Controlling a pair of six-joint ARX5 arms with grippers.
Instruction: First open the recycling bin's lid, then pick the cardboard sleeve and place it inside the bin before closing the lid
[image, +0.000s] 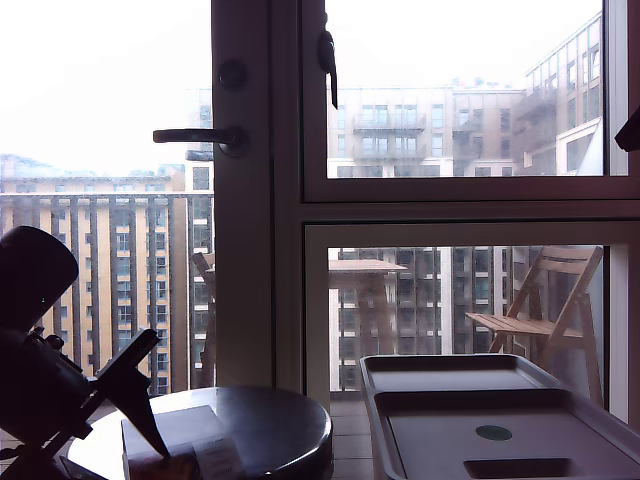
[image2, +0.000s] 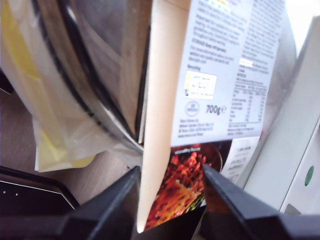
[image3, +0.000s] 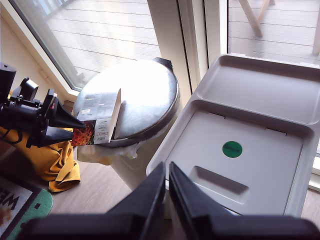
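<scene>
The cardboard sleeve (image2: 220, 75) has a white printed label and a reddish-brown end. It stands tilted up on edge on the round metal lid of another bin, at the exterior view's lower left (image: 185, 435). My first gripper (image2: 170, 200) is shut on its reddish end (image3: 82, 134). The grey recycling bin (image3: 300, 80) stands beside that bin, at the exterior view's lower right (image: 372, 420). Its lid (image3: 210, 145) lies flat and shut, with a green dot (image3: 232, 149) and a recess. My second gripper (image3: 167, 200) hovers above the lid's near edge, shut on nothing.
A yellow cloth (image3: 55, 160) and a green mat (image3: 20, 205) lie on the wooden floor under my first arm. Behind the two bins stands a glazed door with a handle (image: 195, 135). Beyond the glass is a folding chair (image: 545, 300).
</scene>
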